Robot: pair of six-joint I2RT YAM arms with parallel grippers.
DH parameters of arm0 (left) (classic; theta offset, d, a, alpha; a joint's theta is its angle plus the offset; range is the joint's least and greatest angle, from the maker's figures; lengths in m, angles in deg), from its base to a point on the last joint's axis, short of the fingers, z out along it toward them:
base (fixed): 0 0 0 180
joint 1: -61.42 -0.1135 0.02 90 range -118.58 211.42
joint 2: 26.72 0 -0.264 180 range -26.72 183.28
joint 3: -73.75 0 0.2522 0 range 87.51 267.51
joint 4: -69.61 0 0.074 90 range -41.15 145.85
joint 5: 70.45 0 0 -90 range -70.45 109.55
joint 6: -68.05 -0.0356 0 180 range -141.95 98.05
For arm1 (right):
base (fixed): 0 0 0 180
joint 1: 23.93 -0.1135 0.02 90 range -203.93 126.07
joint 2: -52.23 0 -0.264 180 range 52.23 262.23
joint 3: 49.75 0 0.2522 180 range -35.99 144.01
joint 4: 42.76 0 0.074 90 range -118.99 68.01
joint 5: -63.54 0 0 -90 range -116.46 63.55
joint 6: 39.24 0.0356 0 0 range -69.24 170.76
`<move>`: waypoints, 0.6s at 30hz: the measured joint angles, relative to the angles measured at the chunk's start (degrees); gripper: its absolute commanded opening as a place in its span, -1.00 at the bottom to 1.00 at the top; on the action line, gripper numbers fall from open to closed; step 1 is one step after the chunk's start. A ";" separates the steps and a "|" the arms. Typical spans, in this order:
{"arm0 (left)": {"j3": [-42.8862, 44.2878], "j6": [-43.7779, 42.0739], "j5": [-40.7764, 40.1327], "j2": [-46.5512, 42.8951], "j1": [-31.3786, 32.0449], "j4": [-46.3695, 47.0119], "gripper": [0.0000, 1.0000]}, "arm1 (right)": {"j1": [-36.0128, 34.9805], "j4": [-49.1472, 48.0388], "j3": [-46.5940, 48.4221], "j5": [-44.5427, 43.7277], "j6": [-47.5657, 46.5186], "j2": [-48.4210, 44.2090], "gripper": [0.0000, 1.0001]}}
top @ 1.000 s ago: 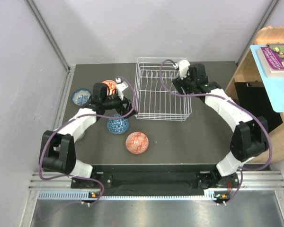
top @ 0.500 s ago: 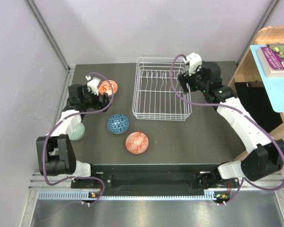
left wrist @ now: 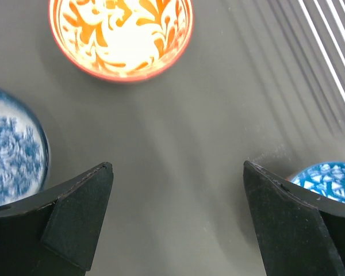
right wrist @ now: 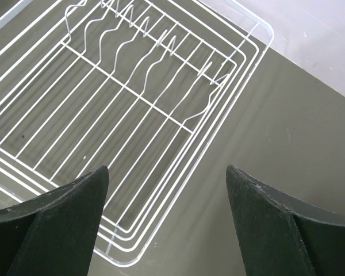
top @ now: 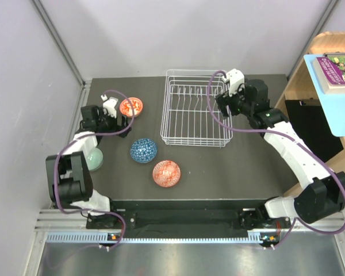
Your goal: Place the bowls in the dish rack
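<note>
**Top view.** The rack sits at the far middle of the table, and I see no bowl in it. 4 bowls lie on the table to its left:
- the far orange bowl
- the dark blue bowl
- the near orange bowl
- the green bowl, half under the left arm

The left gripper hangs just beside the far orange bowl. The right gripper hovers over the rack's right side. From up here I cannot tell how wide either one stands.

**Left wrist.** This view settles it for the left gripper: its fingers are spread wide, with only bare table between them. The far orange bowl lies straight ahead, apart from both fingertips. At the left edge is a 5th, the blue-and-white bowl, which the top view hides beneath the arm.

**Right wrist.** The right gripper is also spread and empty, above the rack's right side near a corner. The wavy prongs show plainly here, while from above they are only faint lines.

**Handling.** The bowls look like glazed ceramic. I judge them stiff, fairly light, slippery, and likely to chip if dropped on the wires. The rim looks like the best hold, with 1 finger inside and 1 outside. Each bowl should then be set down gently on edge between the prongs.
</note>
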 measured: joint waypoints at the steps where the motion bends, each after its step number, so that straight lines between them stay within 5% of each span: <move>1: 1.07 0.04 0.44 1.18 0.00 0.04 0.98 | 0.00 -0.02 -0.02 0.04 0.00 0.00 0.66; 18: 30.53 1.46 -2.32 22.73 1.68 0.59 0.81 | 0.00 -0.13 -0.02 0.59 0.02 0.04 0.67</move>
